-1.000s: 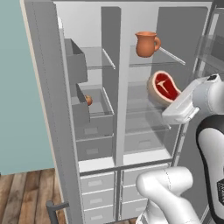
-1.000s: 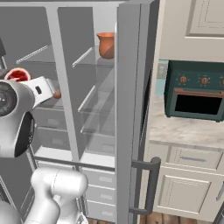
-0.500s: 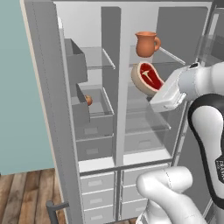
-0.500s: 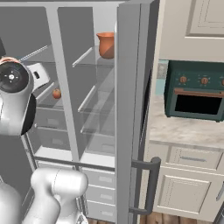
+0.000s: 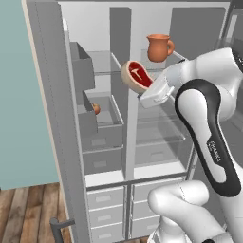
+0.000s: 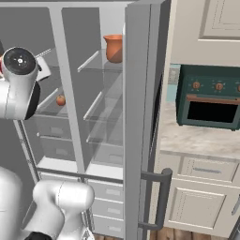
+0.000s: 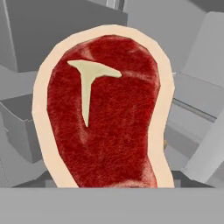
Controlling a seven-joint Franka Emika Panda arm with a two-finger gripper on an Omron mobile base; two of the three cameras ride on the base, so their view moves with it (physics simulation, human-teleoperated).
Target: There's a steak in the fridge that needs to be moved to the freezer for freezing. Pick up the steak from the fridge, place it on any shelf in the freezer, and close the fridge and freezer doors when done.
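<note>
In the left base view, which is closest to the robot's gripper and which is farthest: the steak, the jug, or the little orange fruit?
1. The steak: held right at the gripper, in front of the divider between the compartments.
2. The terracotta jug: up and to the right, on the upper fridge shelf.
3. The small orange fruit: farthest, lower left, in a freezer bin.

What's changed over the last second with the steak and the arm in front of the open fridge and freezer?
The gripper has carried the steak up and to the left, from in front of the fridge shelves towards the central divider and the freezer. The steak is still held. The terracotta jug, the small orange-red fruit and both open doors stayed put.
</note>
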